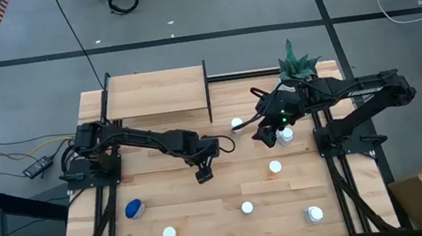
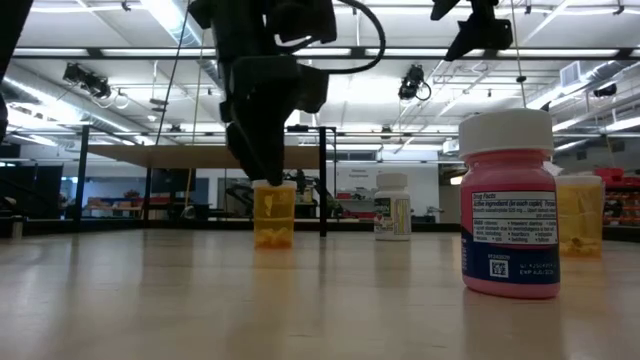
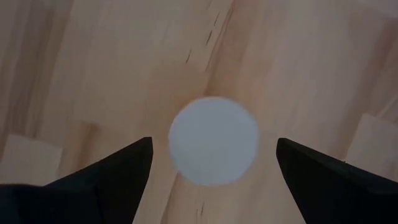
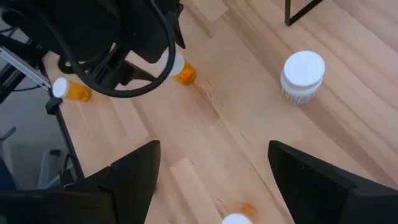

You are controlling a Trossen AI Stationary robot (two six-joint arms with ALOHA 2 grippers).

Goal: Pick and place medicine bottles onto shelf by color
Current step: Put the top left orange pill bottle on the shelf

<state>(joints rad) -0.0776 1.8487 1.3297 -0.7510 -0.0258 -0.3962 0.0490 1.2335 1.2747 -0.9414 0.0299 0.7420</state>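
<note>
My left gripper hangs open over the middle of the table, fingers pointing down. An orange medicine bottle stands upright right below it. Its white cap shows between the two fingers, with a gap on each side. In the high view the gripper hides this bottle. My right gripper is open and raised above the table's far right part, beside a white bottle. The shelf stands at the far left of the table. More capped bottles stand on the near half.
A white bottle, a pink bottle and another orange one stand upright on the table. A blue bottle sits near the left. The potted plant is at the far right edge. Bare planks lie between the bottles.
</note>
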